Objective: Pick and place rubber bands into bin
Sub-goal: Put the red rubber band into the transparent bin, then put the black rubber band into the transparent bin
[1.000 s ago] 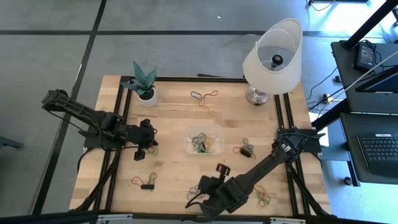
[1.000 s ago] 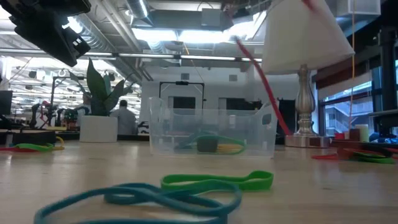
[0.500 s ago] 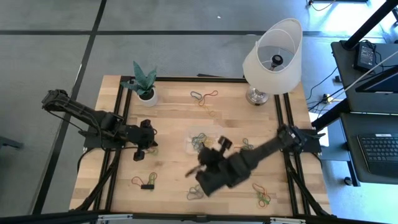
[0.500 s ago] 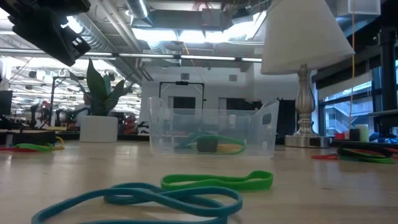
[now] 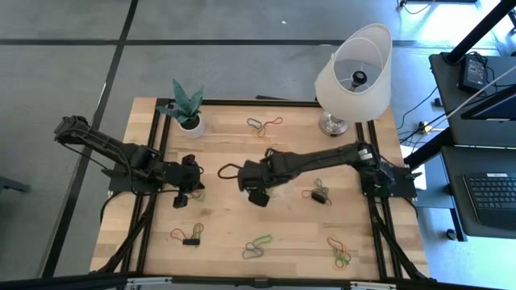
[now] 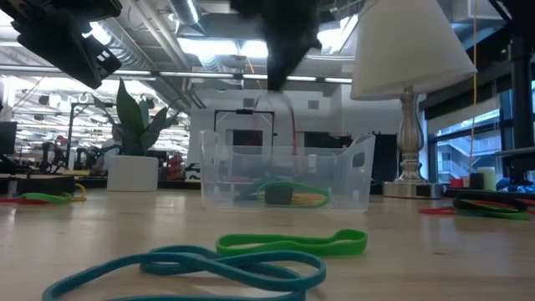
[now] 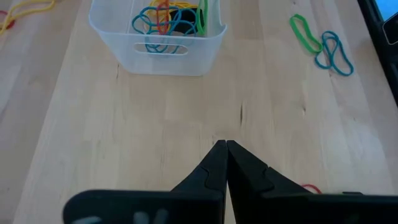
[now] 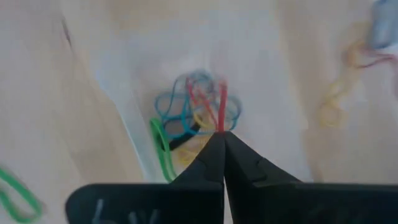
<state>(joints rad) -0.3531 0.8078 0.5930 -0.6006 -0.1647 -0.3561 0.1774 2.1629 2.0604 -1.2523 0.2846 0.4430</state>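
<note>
The bin is a clear tray at the table's middle, holding blue, green, yellow and orange rubber bands. My right gripper hangs over the bin, shut on a red rubber band. In the high view the right arm covers most of the bin. My left gripper waits shut, holding nothing, to the left of the bin. Loose bands lie on the wood: green and blue ones near the front edge and more at the front right. My right gripper pinches the red band's upper end between its two fingertips. The fingers come from above, pointing steeply down. The band hangs slack below them over the bin's open top, lifted clear of the table.
A white lamp stands at the far right corner and a potted plant at the far left. More bands lie at the far middle, the front left and right of the bin.
My right gripper has swung from the table's near edge toward the far edge, to above the bin, turning as it went. It stays shut on the red band, which has travelled with it and now hangs over the bin.
</note>
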